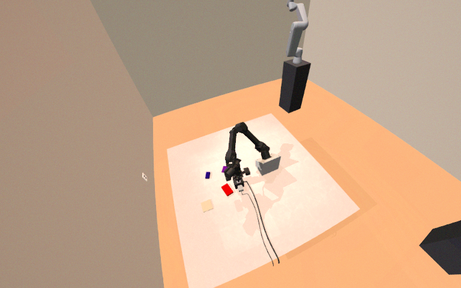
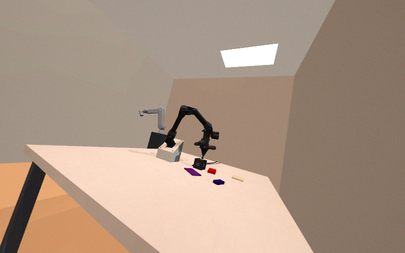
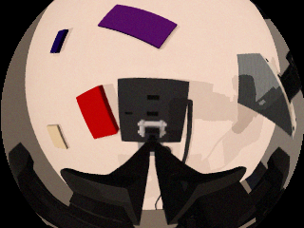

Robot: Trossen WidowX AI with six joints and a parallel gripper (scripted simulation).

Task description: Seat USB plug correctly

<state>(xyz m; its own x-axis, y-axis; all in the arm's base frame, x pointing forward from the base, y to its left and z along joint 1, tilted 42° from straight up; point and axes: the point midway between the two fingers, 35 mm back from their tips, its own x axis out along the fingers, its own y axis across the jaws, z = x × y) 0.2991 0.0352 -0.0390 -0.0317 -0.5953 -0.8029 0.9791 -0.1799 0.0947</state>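
Note:
The dark power cube point(image 3: 171, 90) point(image 2: 199, 164) stands on the table, with several dark slots in its top in the wrist view. My gripper point(image 3: 152, 146) point(image 2: 202, 156) points down at the cube's top, near its lower edge in the wrist view. Its fingertips are nearly together, shut on the USB plug. A pale, bracket-like piece point(image 3: 142, 128) with a dark middle shows just beyond the tips and seems to be part of the plug. The fingers hide the rest. How deep the plug sits and which way round it is cannot be told. The fingertips are hidden in the top view.
A red block point(image 3: 97, 112) point(image 1: 227, 189) point(image 2: 211, 171) lies close beside the cube. A purple slab point(image 3: 138, 25) point(image 2: 192, 171), a dark blue block point(image 3: 59, 41) point(image 1: 207, 175) point(image 2: 218, 181) and a cream block point(image 3: 57, 136) point(image 1: 207, 206) point(image 2: 238, 178) lie farther off. A black cable point(image 3: 190, 121) runs beside the cube.

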